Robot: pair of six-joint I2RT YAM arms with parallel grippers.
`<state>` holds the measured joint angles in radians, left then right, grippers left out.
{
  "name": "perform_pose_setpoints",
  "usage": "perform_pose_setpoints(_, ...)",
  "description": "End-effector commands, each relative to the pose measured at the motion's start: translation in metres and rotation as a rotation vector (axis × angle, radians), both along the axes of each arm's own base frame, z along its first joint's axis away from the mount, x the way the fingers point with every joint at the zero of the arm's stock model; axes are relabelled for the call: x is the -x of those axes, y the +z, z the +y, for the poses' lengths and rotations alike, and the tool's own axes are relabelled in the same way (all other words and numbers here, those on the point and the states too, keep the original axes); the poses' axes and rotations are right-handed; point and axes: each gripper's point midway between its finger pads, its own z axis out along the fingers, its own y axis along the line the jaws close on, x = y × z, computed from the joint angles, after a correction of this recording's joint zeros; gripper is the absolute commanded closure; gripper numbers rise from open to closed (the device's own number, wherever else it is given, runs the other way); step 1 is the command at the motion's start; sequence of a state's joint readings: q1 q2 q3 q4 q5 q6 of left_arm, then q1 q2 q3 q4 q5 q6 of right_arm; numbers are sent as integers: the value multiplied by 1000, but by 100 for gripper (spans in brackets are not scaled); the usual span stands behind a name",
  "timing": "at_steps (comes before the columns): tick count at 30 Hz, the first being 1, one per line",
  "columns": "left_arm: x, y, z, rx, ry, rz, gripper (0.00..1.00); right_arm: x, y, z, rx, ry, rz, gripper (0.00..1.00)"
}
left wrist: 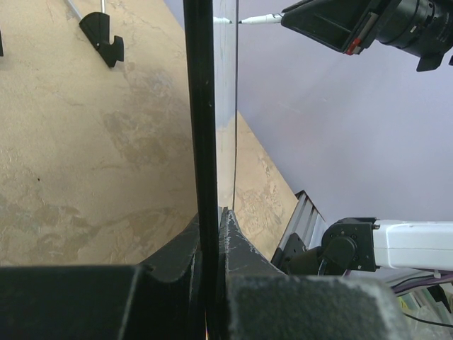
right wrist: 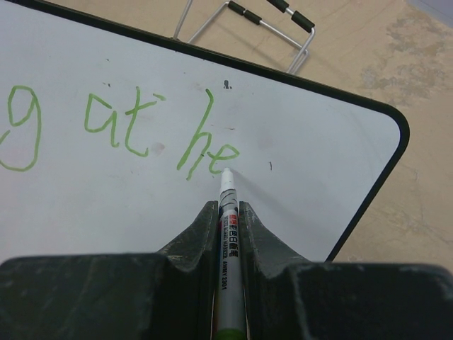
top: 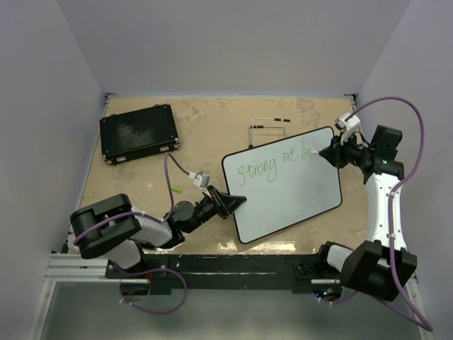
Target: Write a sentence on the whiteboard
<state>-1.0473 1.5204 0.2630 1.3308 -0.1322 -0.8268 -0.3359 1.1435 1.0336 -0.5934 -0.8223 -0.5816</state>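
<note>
Left claw clamps the whiteboard's edge; right claw pinches a marker, tip on the board at the sentence's end, reading "Strong at he".

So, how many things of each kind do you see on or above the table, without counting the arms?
whiteboard: 1
marker: 1
black case: 1
wire stand: 1
small green piece: 1
Total: 5

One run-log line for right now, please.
left hand: shut on whiteboard edge | right hand: shut on marker, tip on whiteboard | sentence: green, reads "Strong at he", unfinished
</note>
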Motion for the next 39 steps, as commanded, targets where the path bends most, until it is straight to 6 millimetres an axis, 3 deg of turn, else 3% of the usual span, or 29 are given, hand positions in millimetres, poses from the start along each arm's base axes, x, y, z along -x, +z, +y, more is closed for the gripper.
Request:
perform_pose_setpoints(1, 2, -3, 6, -64, -7, -115, 100, -7, 31, -2, 17, -15, -94, 100)
perform_pose_setpoints(19, 3, -4, 5, -63, -14, -117, 100, -24, 19, -15, 24, -71, -86, 100)
perform_pose_setpoints(39, 3, -3, 1, -64, -25, -121, 100, -16, 3, 0, -14, 43, -39, 100)
